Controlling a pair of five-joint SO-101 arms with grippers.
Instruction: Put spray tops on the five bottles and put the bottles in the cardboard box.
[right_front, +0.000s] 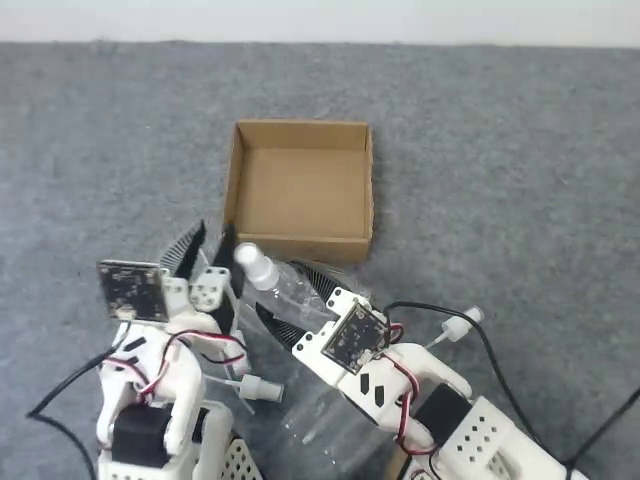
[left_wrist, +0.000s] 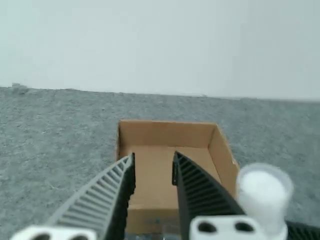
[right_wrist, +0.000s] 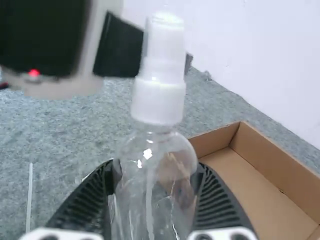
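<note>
A cardboard box (right_front: 300, 190) is seen open-topped on the grey surface (right_front: 520, 150). Just in front of its near wall, a clear bottle (right_front: 292, 290) fitted with a white spray top (right_front: 250, 262) is clamped between the fingers of the right tool (right_front: 282, 286). The left tool (right_front: 216, 230) is held just beside that top, its jaws parted. A loose spray top (right_front: 460, 325) is seen lying beside the right arm, and a second loose spray top (right_front: 262, 388) between the two arms.

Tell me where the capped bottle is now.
High view: the bottle is held in the right gripper, just short of the box's near wall, the left gripper beside its top.
</note>
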